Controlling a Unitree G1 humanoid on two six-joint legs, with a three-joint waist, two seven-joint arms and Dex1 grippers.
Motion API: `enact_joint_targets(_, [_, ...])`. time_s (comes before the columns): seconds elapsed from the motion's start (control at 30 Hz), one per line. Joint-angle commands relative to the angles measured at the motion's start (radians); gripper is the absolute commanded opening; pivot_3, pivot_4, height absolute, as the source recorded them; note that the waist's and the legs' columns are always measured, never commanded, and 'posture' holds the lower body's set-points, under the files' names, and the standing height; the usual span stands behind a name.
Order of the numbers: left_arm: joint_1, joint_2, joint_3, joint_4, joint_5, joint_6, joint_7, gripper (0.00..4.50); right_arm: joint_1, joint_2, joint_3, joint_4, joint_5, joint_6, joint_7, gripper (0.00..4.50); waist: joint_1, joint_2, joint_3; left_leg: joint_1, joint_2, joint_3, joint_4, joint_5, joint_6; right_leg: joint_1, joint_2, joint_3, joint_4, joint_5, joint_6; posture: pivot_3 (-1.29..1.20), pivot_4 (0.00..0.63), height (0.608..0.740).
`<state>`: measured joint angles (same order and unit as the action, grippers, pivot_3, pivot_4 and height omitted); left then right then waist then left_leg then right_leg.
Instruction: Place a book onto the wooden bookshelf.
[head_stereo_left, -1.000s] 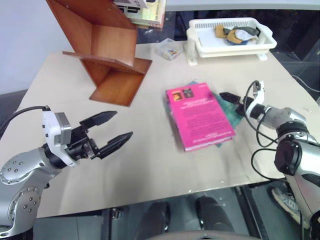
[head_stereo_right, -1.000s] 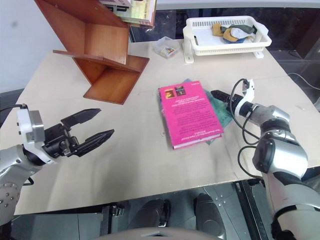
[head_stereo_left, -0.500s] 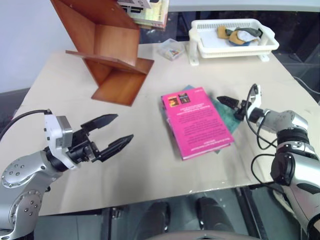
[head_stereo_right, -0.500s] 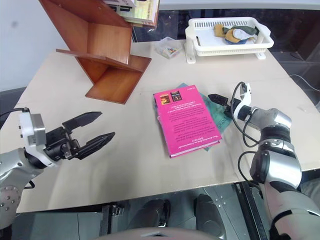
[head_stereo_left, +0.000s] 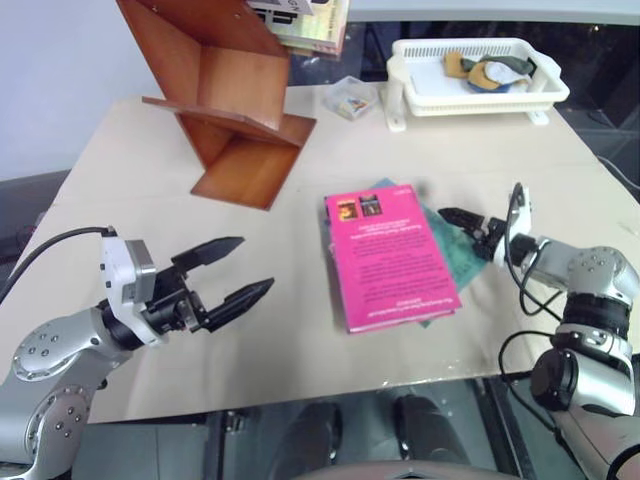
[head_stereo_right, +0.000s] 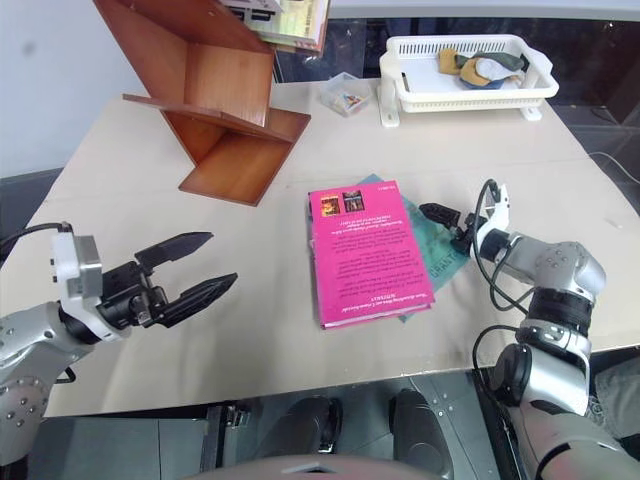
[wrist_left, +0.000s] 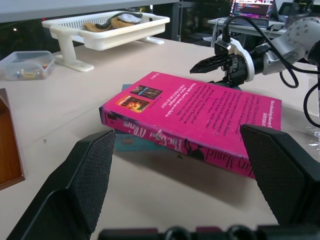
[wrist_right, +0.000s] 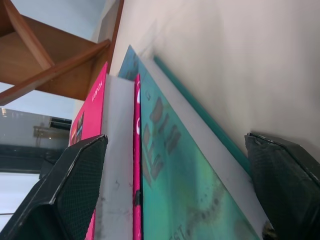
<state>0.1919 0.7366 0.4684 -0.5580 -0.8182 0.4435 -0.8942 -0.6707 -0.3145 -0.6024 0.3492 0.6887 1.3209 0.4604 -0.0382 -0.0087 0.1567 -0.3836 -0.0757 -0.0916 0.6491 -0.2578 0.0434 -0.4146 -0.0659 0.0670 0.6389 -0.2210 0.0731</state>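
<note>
My left gripper hangs over the near left part of the table, fingers spread wide with nothing between them, pointing level toward the pink book. Bare tabletop all around it, plenty of room between it and the book. The pink book lies flat mid-table, a bit right of centre, cover side with the two small picture squares up; long axis runs near-to-far with the far end tilted slightly left, picture squares at the far end, spine on the left side facing my left gripper, white page edges on the right. It sits on top of a teal-green book, which sticks out from under it on the right and far side. My right gripper is low at the table on the right, just beside the teal book's right edge, pointing left at the stack; in the right wrist view its fingers stand spread, straddling the page edges, gripping nothing. Far left stands the wooden bookshelf, well apart from the book, open table between. Far right, a white slatted tray; beside it a small clear box.
</note>
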Motion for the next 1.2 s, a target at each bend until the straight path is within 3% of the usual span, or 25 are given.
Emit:
enact_joint_targets(0.03, [-0.006,0.001,0.007,-0.018,-0.003,-0.02,-0.008,4.4,0.028,0.021,-0.013,-0.083,0.046,0.056,-0.048,4.5,-0.001,0.0,0.0,0.0,0.0,0.0,0.0,0.0,0.0,0.0,0.0,0.0,0.0,0.0,0.0,0.0,0.15,0.74])
enact_joint_targets(0.23, [-0.013,0.004,0.002,-0.012,-0.001,-0.02,-0.014,4.4,0.031,-0.013,0.008,-0.162,0.053,-0.182,0.033,4.5,-0.002,0.004,0.003,0.0,0.0,0.0,0.0,0.0,0.0,0.0,0.0,0.0,0.0,0.0,0.0,0.0,0.15,0.74])
enact_joint_targets(0.63, [-0.02,-0.002,-0.006,-0.012,-0.003,-0.017,-0.019,4.4,0.132,-0.294,0.156,-0.111,-0.012,-0.482,0.39,4.5,0.0,0.005,0.003,-0.001,0.0,0.0,0.0,0.0,0.0,0.0,0.0,-0.001,-0.002,0.0,0.0,0.0,0.15,0.74])
enact_joint_targets(0.73, [-0.02,-0.002,-0.007,-0.012,-0.003,-0.017,-0.023,4.4,0.145,-0.321,0.169,-0.093,-0.014,-0.529,0.435,4.5,0.0,0.005,0.004,-0.001,0.0,0.0,0.0,0.0,0.0,0.0,0.0,-0.001,-0.002,0.0,0.0,0.0,0.15,0.74])
enact_joint_targets(0.93, [-0.041,-0.004,-0.071,0.021,0.012,0.001,-0.038,4.4,0.322,-0.551,0.207,0.005,-0.13,-0.845,0.808,4.5,0.02,0.007,0.005,-0.002,-0.001,0.0,0.0,-0.001,0.001,0.0,-0.001,-0.002,-0.004,0.0,0.001,0.0,0.15,0.74])
enact_joint_targets(1.1, [-0.111,-0.098,-0.204,0.081,0.07,0.041,0.095,4.4,0.44,-0.614,0.132,-0.041,-0.067,-0.94,1.015,4.5,0.023,0.007,0.005,-0.001,0.001,0.001,0.0,-0.001,0.001,0.002,0.0,-0.001,-0.005,0.0,0.001,0.0,0.15,0.74])
enact_joint_targets(1.2, [-0.195,-0.182,-0.242,0.115,-0.009,0.136,0.207,4.4,0.499,-0.652,0.127,-0.068,-0.079,-0.961,1.058,4.5,0.025,0.007,0.005,0.0,0.001,0.001,0.001,-0.001,0.001,0.002,0.0,-0.001,-0.004,0.0,0.001,0.0,0.15,0.74])
